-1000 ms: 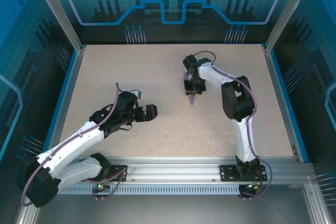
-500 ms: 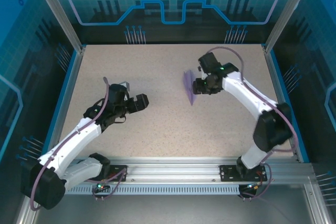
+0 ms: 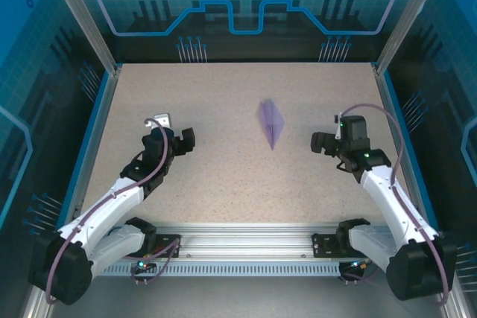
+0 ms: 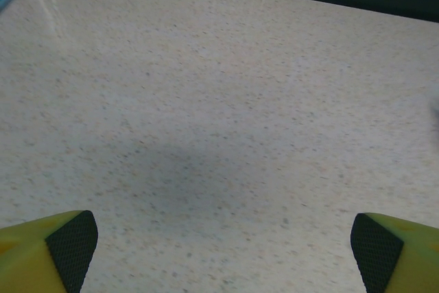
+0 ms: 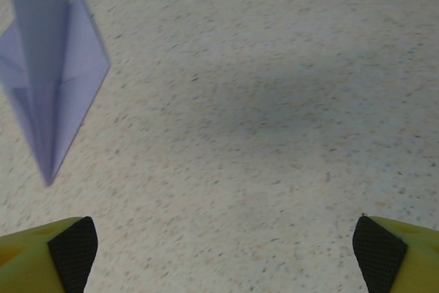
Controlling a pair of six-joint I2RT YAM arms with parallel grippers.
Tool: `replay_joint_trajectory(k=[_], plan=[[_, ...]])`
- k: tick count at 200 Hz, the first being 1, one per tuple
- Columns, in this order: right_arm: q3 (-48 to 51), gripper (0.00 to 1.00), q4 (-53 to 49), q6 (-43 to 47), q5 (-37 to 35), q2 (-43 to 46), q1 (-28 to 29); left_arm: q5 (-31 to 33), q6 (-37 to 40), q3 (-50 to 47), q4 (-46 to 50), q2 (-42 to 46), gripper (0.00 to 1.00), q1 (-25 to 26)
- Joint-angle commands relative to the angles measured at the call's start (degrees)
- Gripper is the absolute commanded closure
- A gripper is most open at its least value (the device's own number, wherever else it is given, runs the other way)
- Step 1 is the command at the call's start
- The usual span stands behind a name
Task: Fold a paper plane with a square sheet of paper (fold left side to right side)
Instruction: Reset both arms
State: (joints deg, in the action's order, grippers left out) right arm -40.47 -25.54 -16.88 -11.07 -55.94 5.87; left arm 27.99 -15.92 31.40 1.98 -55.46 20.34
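The lavender paper plane (image 3: 271, 123) lies flat on the speckled table right of centre, a slim dart with a centre crease and its point toward the near edge. The right wrist view has the paper plane (image 5: 51, 84) at its upper left, with nothing touching it. My right gripper (image 3: 320, 141) hangs open to the plane's right, well apart from it, and in its wrist view the right gripper (image 5: 226, 255) has bare table between wide-spread pads. My left gripper (image 3: 182, 139) is open far to the left, over bare table, with the left gripper (image 4: 223, 252) empty.
A blue raised border (image 3: 395, 128) frames the speckled table (image 3: 223, 169). Aluminium posts stand at the back corners. The arms' mounting rail (image 3: 246, 243) runs along the near edge.
My right gripper opened, let go of the paper plane and drew back right and toward the near edge. The plane now lies flat. My left arm pulled back to the left.
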Motion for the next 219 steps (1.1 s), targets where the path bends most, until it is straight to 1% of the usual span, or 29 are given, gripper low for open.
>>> replay_joint_trajectory(k=[1,17,28,39,48,62,68,74,90,106,119,127,133,150,170,198,205,211,215,219], plan=[[4.99,0.0,11.66,3.76,0.34,3.09,-3.33,5.46,8.19,-1.89,-7.75,-0.9,0.01,-1.13],[10.4,0.0,19.84,6.25,-0.03,4.32,-5.13,4.82,11.18,-3.22,-10.8,-2.36,0.01,-1.85],[14.92,0.0,27.72,9.27,1.87,4.29,-5.84,3.79,13.2,-4.25,-13.56,-3.7,0.01,-2.35],[19.56,0.0,35.35,11.53,3.18,3.27,-5.95,1.57,16.04,-6.06,-18.46,-5.0,0.01,-2.7],[21.8,0.0,39.67,12.13,3.28,1.65,-5.92,-0.44,18.44,-7.85,-23.22,-5.91,0.01,-2.77],[23.11,0.0,44.46,12.69,4.21,-1.52,-6.28,-2.72,20.81,-9.54,-27.87,-7.59,0.01,-3.09],[22.5,0.0,43.99,13.01,4.61,-2.31,-6.31,-3.67,21.37,-9.75,-28.86,-8.38,0.01,-3.36],[22.65,0.0,45.88,13.79,5.5,-2.98,-6.28,-5.07,22.0,-10.12,-30.15,-9.26,0.01,-3.61],[24.32,0.0,52.26,13.94,6.48,-4.17,-6.45,-7.63,21.95,-10.9,-33.76,-11.73,0.01,-4.52],[24.81,0.0,56.41,14.19,7.56,-6.12,-6.81,-9.56,21.9,-11.47,-37.19,-14.8,0.01,-5.54],[25.54,0.0,61.11,14.47,8.68,-8.16,-6.8,-10.89,21.53,-12.09,-41.93,-17.77,0.01,-6.44],[26.17,0.0,65.09,14.37,9.45,-9.77,-6.92,-10.6,22.11,-11.65,-42.66,-19.74,0.01,-6.7],[26.16,0.0,67.15,14.29,10.08,-11.13,-6.93,-12.01,22.46,-10.97,-41.57,-20.03,0.01,-6.96],[24.7,0.0,69.32,14.96,11.41,-14.43,-6.68,-14.38,24.36,-11.27,-43.08,-20.74,0.01,-7.45],[23.84,0.0,71.51,14.98,11.87,-17.57,-6.63,-17.47,24.78,-12.74,-45.63,-20.31,0.01,-8.76],[23.6,0.0,78.61,15.08,12.38,-25.45,-5.97,-20.44,22.84,-14.24,-53.54,-24.88,0.01,-12.98],[23.19,0.0,79.56,15.3,12.38,-27.46,-5.81,-20.81,21.43,-13.92,-52.95,-25.11,0.01,-14.19],[22.79,0.0,80.92,15.38,12.0,-29.2,-5.65,-22.69,20.39,-13.95,-53.01,-25.32,0.01,-15.64],[21.83,0.0,79.88,15.41,11.94,-29.38,-5.64,-23.61,20.01,-14.16,-53.82,-25.77,0.01,-16.23],[20.85,0.0,76.27,15.4,11.83,-28.8,-5.56,-23.7,19.53,-14.37,-54.78,-26.53,0.01,-16.57]])
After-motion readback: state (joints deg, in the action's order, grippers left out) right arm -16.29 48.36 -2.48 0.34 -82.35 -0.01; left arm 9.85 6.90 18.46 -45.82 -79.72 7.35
